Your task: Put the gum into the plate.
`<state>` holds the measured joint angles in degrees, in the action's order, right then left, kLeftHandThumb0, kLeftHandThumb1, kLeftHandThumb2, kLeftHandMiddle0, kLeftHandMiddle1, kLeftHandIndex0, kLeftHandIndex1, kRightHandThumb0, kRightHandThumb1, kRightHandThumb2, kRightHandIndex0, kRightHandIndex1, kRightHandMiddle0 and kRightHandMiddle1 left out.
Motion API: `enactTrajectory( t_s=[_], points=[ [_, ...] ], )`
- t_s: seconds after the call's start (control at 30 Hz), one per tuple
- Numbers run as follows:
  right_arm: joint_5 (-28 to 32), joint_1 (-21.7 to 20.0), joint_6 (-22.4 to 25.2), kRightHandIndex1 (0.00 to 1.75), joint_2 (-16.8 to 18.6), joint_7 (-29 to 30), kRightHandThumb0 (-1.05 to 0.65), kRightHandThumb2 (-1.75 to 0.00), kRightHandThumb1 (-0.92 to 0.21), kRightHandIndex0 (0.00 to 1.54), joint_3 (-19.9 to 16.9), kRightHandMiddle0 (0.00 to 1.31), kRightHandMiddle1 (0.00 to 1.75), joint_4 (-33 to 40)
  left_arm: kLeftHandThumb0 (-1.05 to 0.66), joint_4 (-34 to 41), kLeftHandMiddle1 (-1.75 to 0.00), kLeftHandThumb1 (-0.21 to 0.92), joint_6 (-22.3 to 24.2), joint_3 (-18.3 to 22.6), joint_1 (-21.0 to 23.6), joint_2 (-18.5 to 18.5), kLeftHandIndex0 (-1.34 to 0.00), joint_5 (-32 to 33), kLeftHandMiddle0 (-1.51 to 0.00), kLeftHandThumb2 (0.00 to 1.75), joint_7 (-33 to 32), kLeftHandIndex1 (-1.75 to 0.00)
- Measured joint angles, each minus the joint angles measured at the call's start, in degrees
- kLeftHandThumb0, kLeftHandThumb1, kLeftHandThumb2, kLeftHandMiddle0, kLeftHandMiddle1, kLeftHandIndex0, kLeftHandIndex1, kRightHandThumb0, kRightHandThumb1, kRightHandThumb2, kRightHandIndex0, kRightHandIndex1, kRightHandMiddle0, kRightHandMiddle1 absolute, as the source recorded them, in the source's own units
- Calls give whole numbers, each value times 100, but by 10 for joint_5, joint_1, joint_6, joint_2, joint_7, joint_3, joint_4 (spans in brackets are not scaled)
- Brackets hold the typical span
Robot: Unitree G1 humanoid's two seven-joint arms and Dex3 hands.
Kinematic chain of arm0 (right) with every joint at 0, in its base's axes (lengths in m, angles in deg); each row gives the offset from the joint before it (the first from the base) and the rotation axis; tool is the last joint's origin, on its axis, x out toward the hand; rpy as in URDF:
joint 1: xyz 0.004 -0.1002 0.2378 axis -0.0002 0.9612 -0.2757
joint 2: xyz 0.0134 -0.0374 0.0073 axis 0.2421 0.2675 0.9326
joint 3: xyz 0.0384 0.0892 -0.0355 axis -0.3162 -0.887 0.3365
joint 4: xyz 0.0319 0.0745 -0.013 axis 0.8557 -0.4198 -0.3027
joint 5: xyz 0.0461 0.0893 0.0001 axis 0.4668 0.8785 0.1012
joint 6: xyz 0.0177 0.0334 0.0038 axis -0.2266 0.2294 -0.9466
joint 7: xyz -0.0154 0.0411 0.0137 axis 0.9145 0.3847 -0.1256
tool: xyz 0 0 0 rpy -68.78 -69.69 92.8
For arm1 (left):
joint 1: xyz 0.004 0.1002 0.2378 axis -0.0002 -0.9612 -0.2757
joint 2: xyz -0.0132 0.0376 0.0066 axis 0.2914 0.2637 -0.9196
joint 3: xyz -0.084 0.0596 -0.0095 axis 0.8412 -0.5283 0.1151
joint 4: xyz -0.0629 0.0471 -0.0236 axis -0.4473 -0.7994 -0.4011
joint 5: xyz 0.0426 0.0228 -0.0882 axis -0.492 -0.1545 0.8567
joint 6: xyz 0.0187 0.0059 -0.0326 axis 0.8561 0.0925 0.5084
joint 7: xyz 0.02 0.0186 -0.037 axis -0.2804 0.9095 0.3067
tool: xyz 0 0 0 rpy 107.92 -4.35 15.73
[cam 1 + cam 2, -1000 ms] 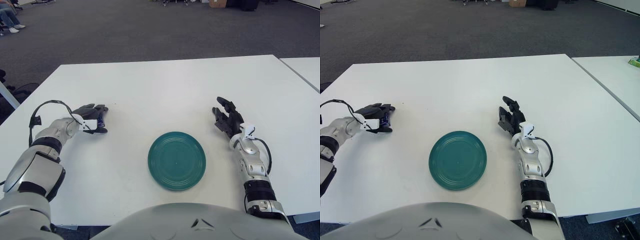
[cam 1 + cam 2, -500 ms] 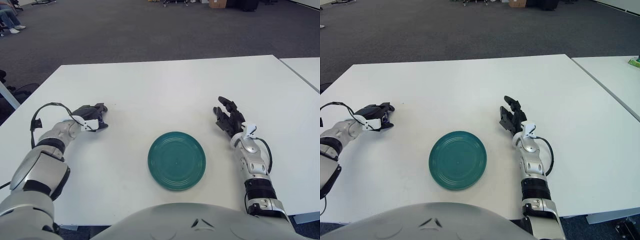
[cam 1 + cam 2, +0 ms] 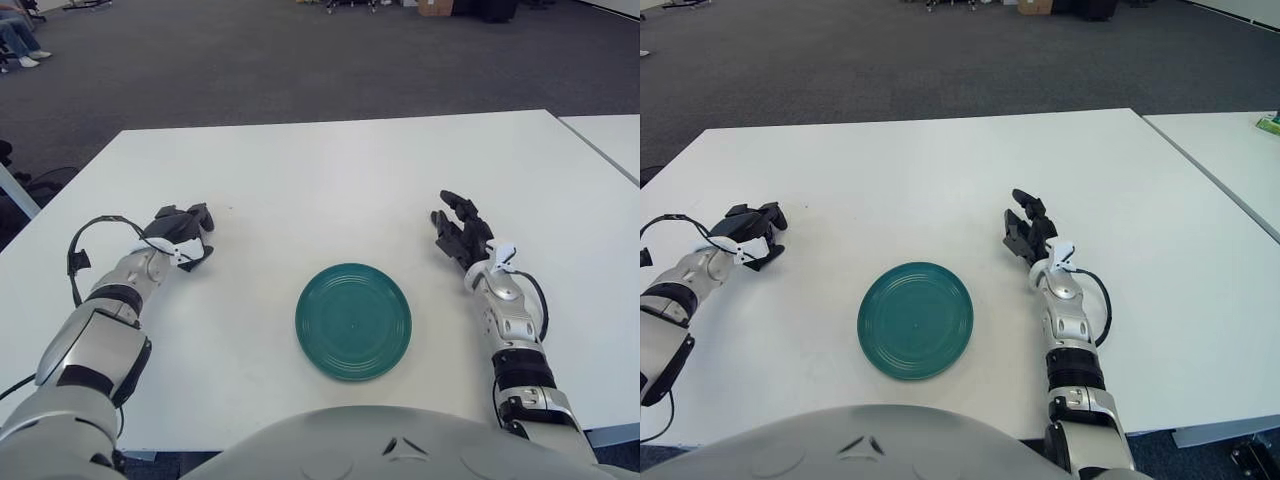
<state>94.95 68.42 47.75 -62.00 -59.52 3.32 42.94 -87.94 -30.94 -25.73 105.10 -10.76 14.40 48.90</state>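
The green plate sits near the front of the white bench with nothing in it, so the task's end state is not reached. The left robot hand is well off to the plate's left, lifted slightly, its dark fingers curled in toward the palm as if closed around something small. The gum itself cannot be made out in either view; nothing lies loose on the bench where that hand is, so my judgement is that the gum, if picked up, is hidden inside the curled fingers, though this cannot be confirmed. If so, the pickup is probably done and what is left is the carry rightward over to the plate, a lowering above its centre, and the release. If the fingers hold nothing, the grasp itself is still to do. The right robot hand shows to the right of the plate, near it but apart, fingers spread and relaxed and holding nothing; it looks idle. No other container shows on the bench, and the plate's ridged surface is bare from rim to centre.
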Motion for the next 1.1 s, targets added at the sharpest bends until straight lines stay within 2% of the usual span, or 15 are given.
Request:
enactTrajectory(
  t_s=[0.13, 0.27, 0.67, 0.93, 1.1],
  points=[
    [0, -3, -4, 0, -3, 0, -56, -79, -92, 26, 1, 0, 59, -6, 37, 0, -173, 67, -2, 6, -2, 0, -67, 4, -32, 86, 0, -175],
    [-1, -4, -8, 0, -5, 0, -57, -78, -92, 26, 2, 0, 59, -10, 38, 0, -174, 67, -1, 8, -2, 0, -68, 6, -34, 86, 0, -175],
    [-1, -7, -20, 0, -11, -6, -58, -75, -92, 26, 3, 0, 61, -21, 41, 3, -175, 52, -6, 17, -7, -1, -67, 15, -44, 105, -14, -175],
    [-1, -14, -32, 0, -14, -7, -59, -75, -92, 26, 3, 0, 64, -41, 42, 3, -175, 49, -6, 17, -8, -1, -64, 17, -47, 109, -14, -175],
    [-1, -21, -45, 1, -16, -7, -60, -72, -92, 28, 1, 0, 68, -56, 42, 4, -175, 48, -7, 17, -8, -1, -66, 18, -48, 111, -19, -175]
  ],
)
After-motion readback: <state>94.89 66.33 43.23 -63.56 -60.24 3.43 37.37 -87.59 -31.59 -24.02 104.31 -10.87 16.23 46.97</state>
